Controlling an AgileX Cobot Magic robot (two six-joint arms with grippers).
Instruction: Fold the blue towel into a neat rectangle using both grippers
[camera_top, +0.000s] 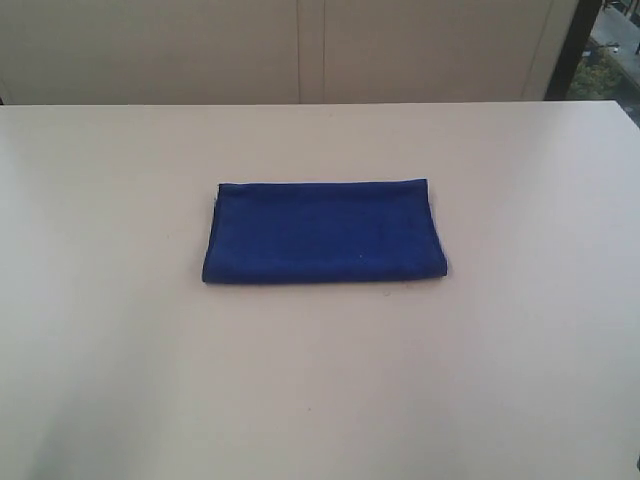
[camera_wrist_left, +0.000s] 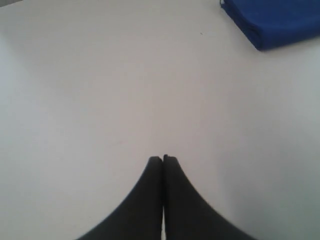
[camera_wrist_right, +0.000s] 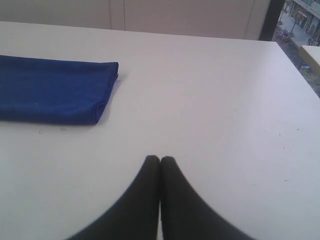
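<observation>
Towel (camera_top: 322, 232), blue rectangle on table (camera_top: 120, 350) — left gripper (camera_wrist_left: 163, 159) and right gripper (camera_wrist_right: 160, 159) closed

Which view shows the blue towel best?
The exterior view: the whole blue towel lies folded on the table, all edges visible. The right wrist view crops one end; the left wrist view catches only a corner.
</observation>
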